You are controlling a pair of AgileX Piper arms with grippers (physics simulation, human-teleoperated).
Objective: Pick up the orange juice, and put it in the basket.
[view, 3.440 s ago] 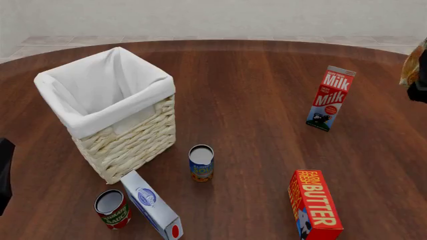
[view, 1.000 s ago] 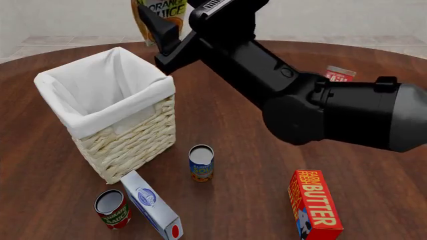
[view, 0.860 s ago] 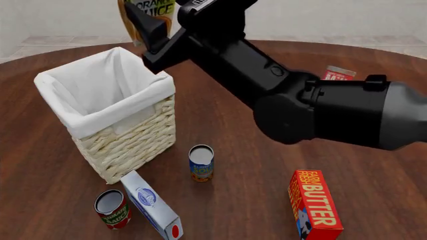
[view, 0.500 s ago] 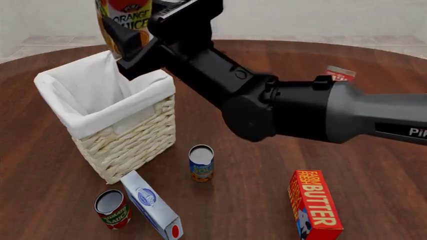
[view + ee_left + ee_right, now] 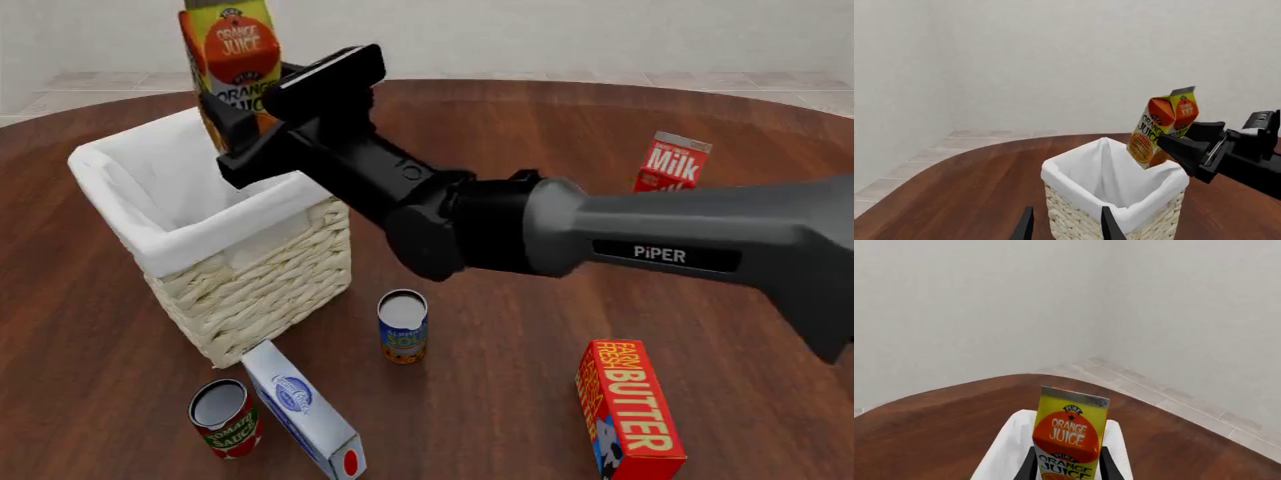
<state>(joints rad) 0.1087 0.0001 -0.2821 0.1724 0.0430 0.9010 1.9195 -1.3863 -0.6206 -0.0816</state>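
The orange juice (image 5: 230,55) is a yellow-green gable-top carton held upright in the air over the far side of the basket (image 5: 240,225), a pale wicker basket with a white liner. My right gripper (image 5: 247,112) is shut on the carton's lower part. In the right wrist view the orange juice (image 5: 1069,440) stands between the right gripper's fingers (image 5: 1029,467), with the basket's liner (image 5: 1004,450) below. The left wrist view shows the orange juice (image 5: 1164,127) tilted above the basket's rim (image 5: 1074,167), held by the right gripper (image 5: 1181,147). My left gripper (image 5: 1067,227) is open, well short of the basket.
A Milk carton (image 5: 671,165) stands at the far right, partly behind the right arm. A Butter box (image 5: 627,410) stands near right. In front of the basket are a blue can (image 5: 402,325), a tomato sauce can (image 5: 223,417) and a blue-and-white box (image 5: 304,410).
The right arm has carried the orange juice leftward and lower, from beyond the basket's far right corner to above its opening. Everything on the table stayed put.
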